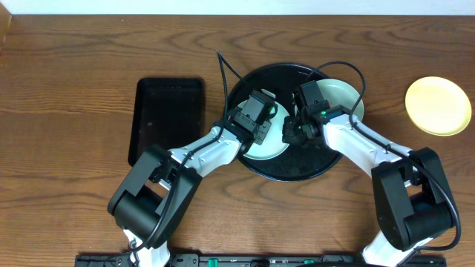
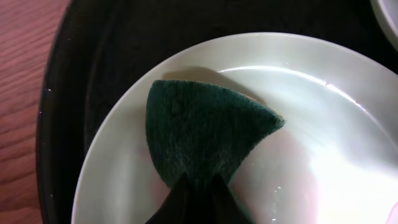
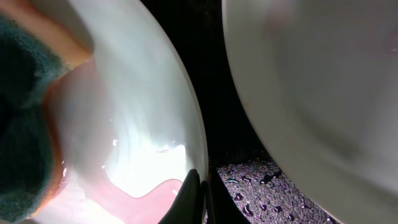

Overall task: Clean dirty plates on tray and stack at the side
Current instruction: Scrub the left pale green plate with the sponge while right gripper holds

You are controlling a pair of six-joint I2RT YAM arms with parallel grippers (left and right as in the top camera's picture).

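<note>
Two pale mint-white plates lie on the round black tray [image 1: 312, 167]. The nearer plate [image 1: 269, 148] [image 2: 323, 130] has a dark green sponge [image 2: 205, 134] pressed flat on it, and my left gripper [image 1: 261, 124] [image 2: 199, 202] is shut on that sponge. My right gripper [image 1: 291, 133] [image 3: 200, 193] is shut on this plate's rim [image 3: 196, 137], one finger on each side of the edge. A watery pink smear [image 3: 137, 190] lies in the plate beside the sponge [image 3: 25, 130]. The second plate [image 1: 345, 95] [image 3: 323, 81] sits at the tray's back right. A pale yellow plate [image 1: 438, 105] rests on the table to the right.
A smaller rectangular black tray [image 1: 167, 119] lies left of the round one. The round tray's floor [image 3: 249, 186] is beaded with water drops. Both arms cross over the tray's front half, and cables arch above its back edge.
</note>
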